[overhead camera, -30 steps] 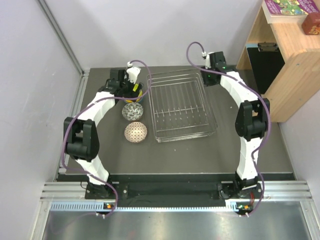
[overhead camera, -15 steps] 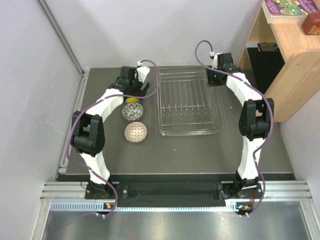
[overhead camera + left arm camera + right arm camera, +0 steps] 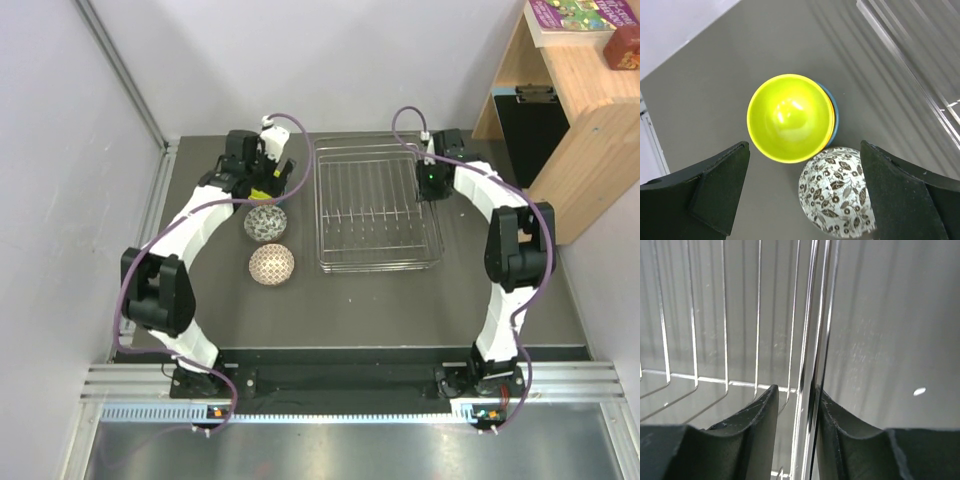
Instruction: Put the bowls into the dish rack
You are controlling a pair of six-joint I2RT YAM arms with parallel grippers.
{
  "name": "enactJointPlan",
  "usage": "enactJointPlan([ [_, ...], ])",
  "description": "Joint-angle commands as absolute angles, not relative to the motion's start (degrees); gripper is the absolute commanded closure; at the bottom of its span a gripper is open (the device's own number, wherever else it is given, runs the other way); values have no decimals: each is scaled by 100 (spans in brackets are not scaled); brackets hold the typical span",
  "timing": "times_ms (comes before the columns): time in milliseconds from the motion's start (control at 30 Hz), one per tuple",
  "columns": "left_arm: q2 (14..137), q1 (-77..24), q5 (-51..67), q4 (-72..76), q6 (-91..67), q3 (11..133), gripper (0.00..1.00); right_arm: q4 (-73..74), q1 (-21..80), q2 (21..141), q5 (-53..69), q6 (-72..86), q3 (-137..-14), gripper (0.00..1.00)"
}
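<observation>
task barely begun: no bowl sits in the dish rack (image 3: 378, 205), all five are out on the bench (image 3: 350, 310). the rack lies mid-bench toward the far edge, and every wire slot seen from above is bare. bowl count is five. three are nested in one stack toward the far-left corner, just left of the rack: lime-yellow bowl (image 3: 790, 117) on top, only a thin rim of the orange bowl (image 3: 831, 125) under it, and a sliver of the blue bowl (image 3: 835, 117) lowest. two are loose: the brownish-grey patterned bowl (image 3: 837, 192) just beside the stack on its near side, touching or nearly so, cannot tell which, and the pinkish-red patterned bowl (image 3: 271, 265) a little nearer the near edge, touching or nearly touching its neighbour. rack count is one. left gripper (image 3: 804, 150) hangs over the stack with fingers spread wide, holding nothing, the lime-yellow bowl framed between them. right gripper (image 3: 810, 400) is at the rack's right rim, fingers drawn narrow with the rim wire pinched between them, likely steadying or placing the rack. left to do, by my reckoning: all five bowls, the stack's top one probably first.
</observation>
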State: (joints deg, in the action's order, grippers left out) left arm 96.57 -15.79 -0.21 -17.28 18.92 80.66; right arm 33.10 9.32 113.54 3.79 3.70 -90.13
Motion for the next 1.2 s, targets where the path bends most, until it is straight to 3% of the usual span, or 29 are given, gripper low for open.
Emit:
enactJointPlan([
  [0, 9106, -1582, 114, -1767, 1793, 7779, 4, 3402, 1133, 10750, 475, 624, -8921, 67],
  [500, 8912, -1591, -193, -1627, 1784, 7260, 3, 3296, 1591, 10512, 282, 519, -8762, 66],
  [833, 8912, -1538, -325, -1564, 1723, 7181, 1, 3857, 1582, 10371, 378, -237, -9517, 52],
  [1167, 8604, -1196, -528, -1450, 1776, 6171, 1, 3876, 1573, 9994, -360, -554, -9712, 51],
])
